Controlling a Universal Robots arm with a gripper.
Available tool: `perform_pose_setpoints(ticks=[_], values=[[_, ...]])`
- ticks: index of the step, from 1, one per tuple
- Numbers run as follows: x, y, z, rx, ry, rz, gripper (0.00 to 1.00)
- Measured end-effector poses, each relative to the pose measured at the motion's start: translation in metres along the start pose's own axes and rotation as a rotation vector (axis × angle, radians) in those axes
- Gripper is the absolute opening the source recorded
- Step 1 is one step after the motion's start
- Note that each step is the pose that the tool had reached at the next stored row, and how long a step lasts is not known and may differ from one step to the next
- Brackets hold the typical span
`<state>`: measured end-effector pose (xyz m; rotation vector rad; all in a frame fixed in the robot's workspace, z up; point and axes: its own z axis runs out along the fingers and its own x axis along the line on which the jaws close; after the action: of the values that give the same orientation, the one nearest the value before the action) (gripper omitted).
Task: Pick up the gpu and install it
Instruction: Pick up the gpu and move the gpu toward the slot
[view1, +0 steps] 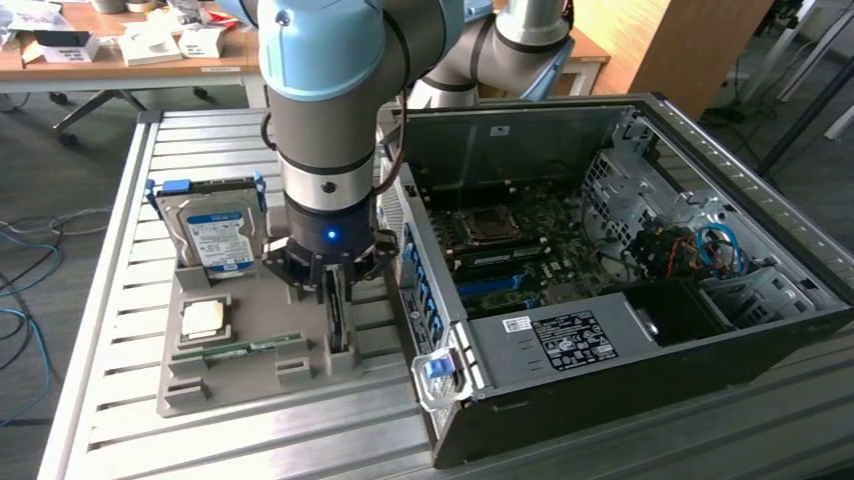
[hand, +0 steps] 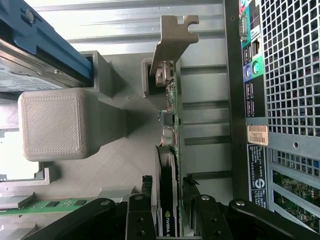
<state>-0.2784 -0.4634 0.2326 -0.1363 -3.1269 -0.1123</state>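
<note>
- Gripper (view1: 334, 290), centre-left of the exterior frame: clenched on the gpu (view1: 339, 335). In the wrist view the gripper (hand: 169, 187) had a black pad (hand: 147, 184) set against each face of the card.
- Gpu (hand: 170, 125), one: stood on edge in a slot of the grey holder tray (view1: 187, 385), just beside the computer case (view1: 627, 330). In the exterior view the gripper hid most of it and only a thin dark edge showed. The wrist view showed it edge-on, so its fan face was hard to make out.
- Silver end bracket (hand: 172, 40), one: at the card's far end from the pads.
- Robot arm (view1: 320, 100): its upper part was cut off by the top edge.
- Hard drive (view1: 214, 235), one: upright in the tray, on the exterior view's left of the gripper.
- Processor chip (view1: 203, 318), one: flat in the tray, below the drive in the frame.
- Memory stick (view1: 240, 350), one: stood on its long edge below the chip.
- Computer case, one: open-sided, filling the right half of the frame, with its right end reaching the right edge.
- Slatted metal table (view1: 200, 140), one: beneath the tray and the case.
</note>
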Motion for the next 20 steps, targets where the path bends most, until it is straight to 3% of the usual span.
perform_pose_setpoints(ticks=[9, 20], values=[[0.0002, -0.0021, -0.0002, -0.0037, 0.0007, 0.000, 0.38], [0.0001, -0.0022, -0.0002, -0.0038, 0.0007, 0.000, 0.38]])
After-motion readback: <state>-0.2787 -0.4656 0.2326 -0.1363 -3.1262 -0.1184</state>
